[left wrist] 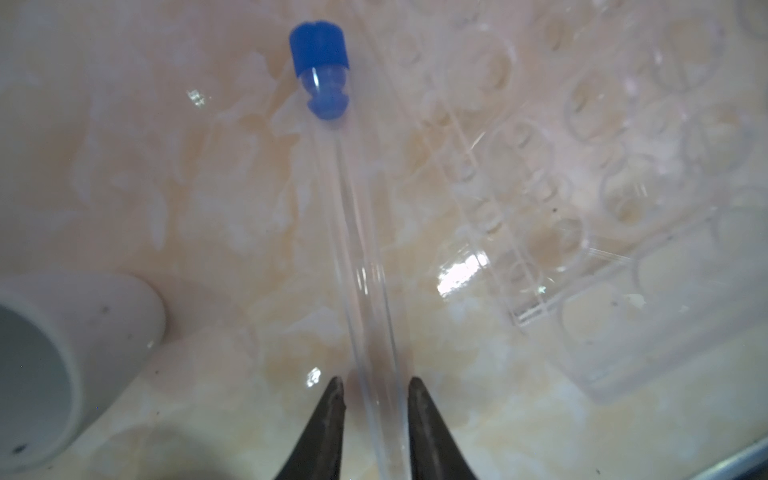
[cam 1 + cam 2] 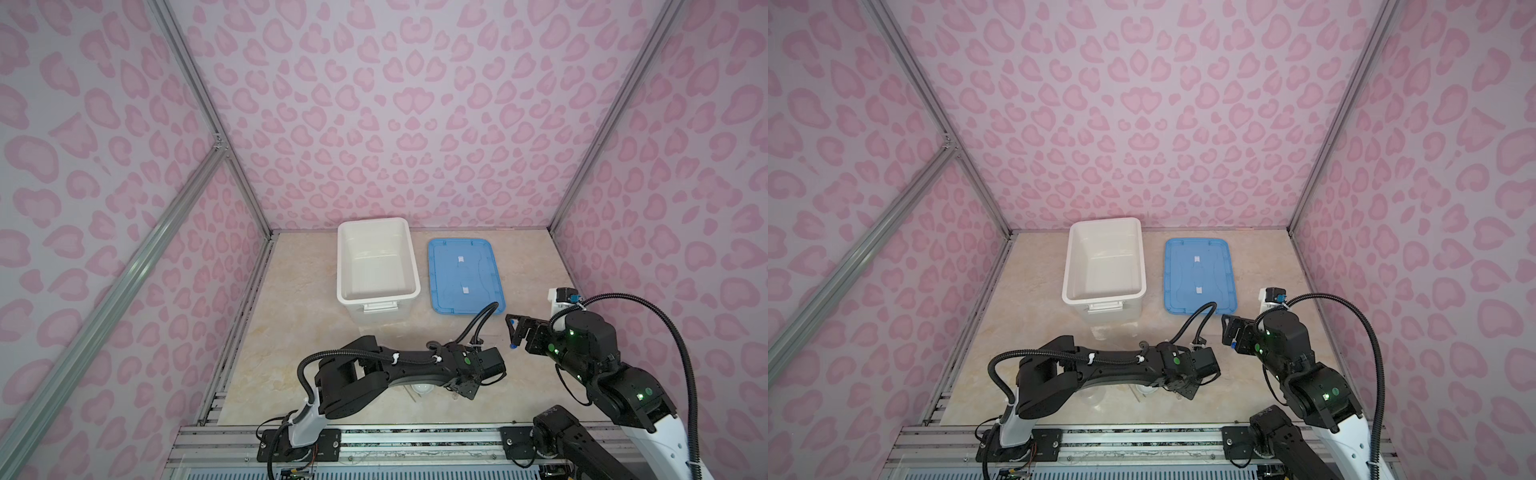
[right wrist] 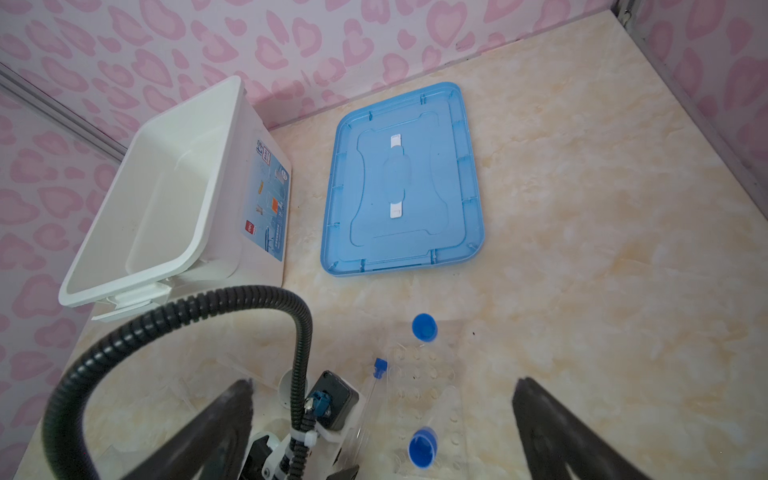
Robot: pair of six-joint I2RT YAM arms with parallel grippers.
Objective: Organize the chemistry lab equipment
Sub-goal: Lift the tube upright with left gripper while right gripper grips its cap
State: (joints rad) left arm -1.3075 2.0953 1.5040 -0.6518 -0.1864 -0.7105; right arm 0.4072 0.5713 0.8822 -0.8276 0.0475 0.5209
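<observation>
Left gripper is held low over the table, its jaws set narrowly apart astride a blue-capped tube that lies flat just beside the clear rack; whether the tube is pinched cannot be told. A white dish is seen near the tube. Right gripper is held over the rack with its jaws spread wide and nothing between them. Two capped tubes are stood upright in the rack. Box and lid are set side by side at the back.
</observation>
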